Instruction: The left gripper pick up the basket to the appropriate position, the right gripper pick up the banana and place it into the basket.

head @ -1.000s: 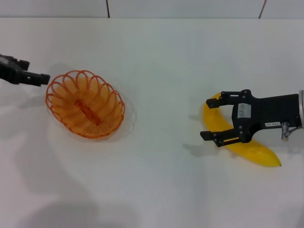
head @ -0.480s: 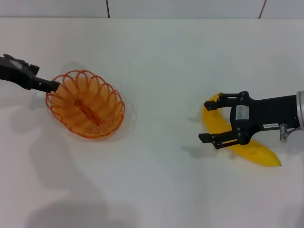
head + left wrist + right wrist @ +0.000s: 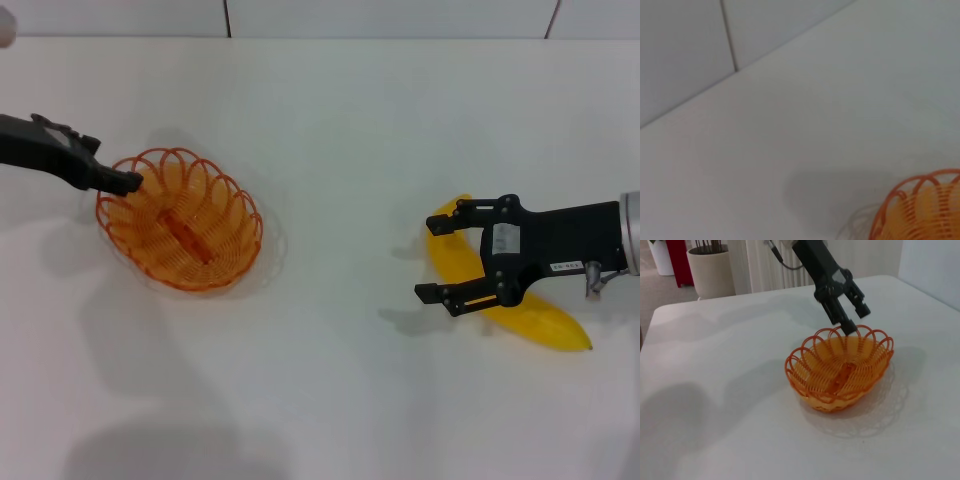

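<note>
Left gripper [image 3: 128, 183] at basket [image 3: 180, 220] rim, jaws unclear; right gripper [image 3: 435, 256] jaws wide astride banana [image 3: 540, 318].

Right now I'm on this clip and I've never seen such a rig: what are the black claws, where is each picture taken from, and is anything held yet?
It is a robot with two arms, each ending in a black two-finger claw. The wide picture comes from a camera on its head, looking down at a white table. The other two come from cameras on its wrists.

On the table lie an orange wire basket and a yellow banana.

The left gripper is at the basket's rim; the right wrist view shows it from across the table, its tips at the rim loops. Whether it grips the rim is unclear.

The right gripper is open, its fingers straddling the banana, not closed on it. The banana lies on the table.
</note>
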### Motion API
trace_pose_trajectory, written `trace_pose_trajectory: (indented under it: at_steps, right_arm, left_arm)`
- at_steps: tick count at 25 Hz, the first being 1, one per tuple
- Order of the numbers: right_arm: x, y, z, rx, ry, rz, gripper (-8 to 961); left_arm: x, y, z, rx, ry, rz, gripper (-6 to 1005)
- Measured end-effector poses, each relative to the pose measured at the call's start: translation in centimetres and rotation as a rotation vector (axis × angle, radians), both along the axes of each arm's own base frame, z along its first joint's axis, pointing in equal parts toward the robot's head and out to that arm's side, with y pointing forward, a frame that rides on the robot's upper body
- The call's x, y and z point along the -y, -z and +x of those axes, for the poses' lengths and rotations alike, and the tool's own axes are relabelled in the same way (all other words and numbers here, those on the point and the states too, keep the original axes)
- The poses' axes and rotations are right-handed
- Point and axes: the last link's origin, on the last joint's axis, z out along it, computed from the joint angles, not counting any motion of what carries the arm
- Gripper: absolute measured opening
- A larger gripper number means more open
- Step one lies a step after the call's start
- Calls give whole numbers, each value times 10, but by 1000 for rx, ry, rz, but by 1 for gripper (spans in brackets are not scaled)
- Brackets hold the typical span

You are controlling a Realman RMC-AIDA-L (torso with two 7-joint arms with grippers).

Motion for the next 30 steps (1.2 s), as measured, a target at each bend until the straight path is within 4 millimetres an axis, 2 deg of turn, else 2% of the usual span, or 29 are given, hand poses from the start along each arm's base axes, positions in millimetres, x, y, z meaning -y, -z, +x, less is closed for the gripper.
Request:
trace_pose_trajectory:
  at_steps: [5, 21, 30]
  right_arm:
    - [0, 0, 1, 8, 2, -3, 888]
    - [0, 4, 0, 8, 5, -17, 888]
    - [1, 6, 0, 13, 1, -26, 888]
  left_arm:
    - [-1, 10, 1, -25, 10, 2, 859]
    - [-3, 23, 1, -40, 31, 16, 858]
    - [-3, 24, 1, -42, 34, 14, 858]
